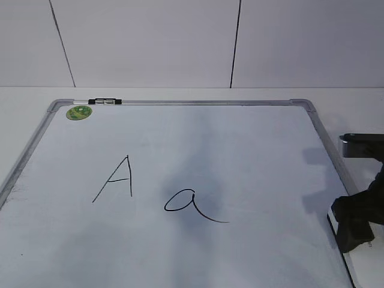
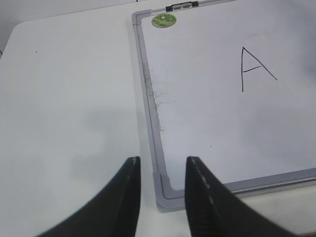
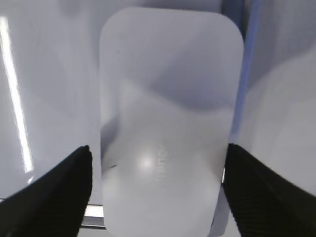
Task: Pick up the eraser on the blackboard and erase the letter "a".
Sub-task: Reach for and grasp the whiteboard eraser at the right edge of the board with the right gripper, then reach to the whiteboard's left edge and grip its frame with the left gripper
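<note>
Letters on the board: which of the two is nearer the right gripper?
The lowercase cursive "a", right of the angular capital "A". It lies closer to the right gripper, which sits over the eraser at the blackboard's right edge.

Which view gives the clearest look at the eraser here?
The right wrist view: the eraser fills the frame, white top up, faint lettering visible, between the right hand's open fingers. The exterior view shows only a sliver at the board's right edge, mostly behind the hand. The left wrist view does not show it.
</note>
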